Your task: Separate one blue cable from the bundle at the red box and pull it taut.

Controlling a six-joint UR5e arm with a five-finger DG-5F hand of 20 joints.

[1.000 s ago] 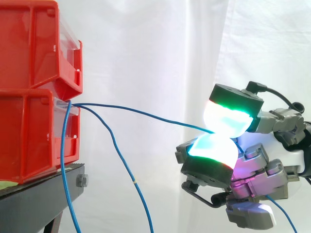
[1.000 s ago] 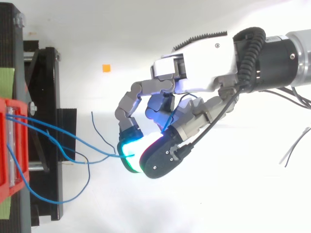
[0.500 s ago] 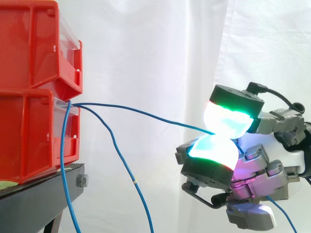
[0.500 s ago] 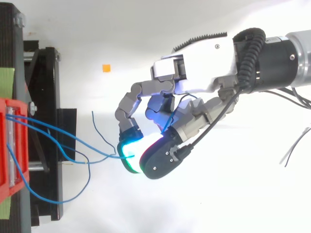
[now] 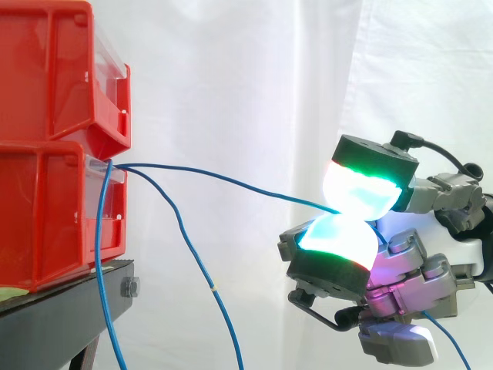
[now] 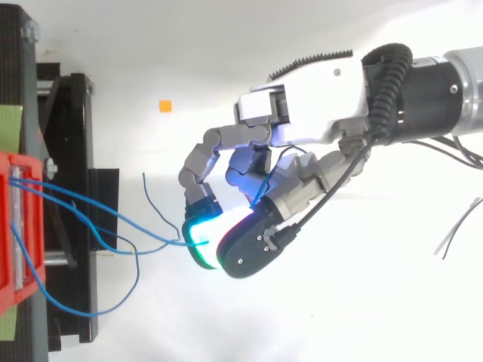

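Green-glowing pads (image 5: pixel 339 235) of the hand (image 5: pixel 408 262) pinch one blue cable (image 5: pixel 231 183), which rises, gently slack, toward 10 o'clock into the lower red box (image 5: pixel 46 208). Thin, light and limp, likely slippery: best gripped firmly between pads, well clear of the box.

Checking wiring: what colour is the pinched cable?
Blue cable, pinched by the hand; side view shows it best.

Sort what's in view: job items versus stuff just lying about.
Job: robot hand, pinched blue cable, loose blue cables, red box.
Lying about: orange square, upper red bin, black stand, white curtain.
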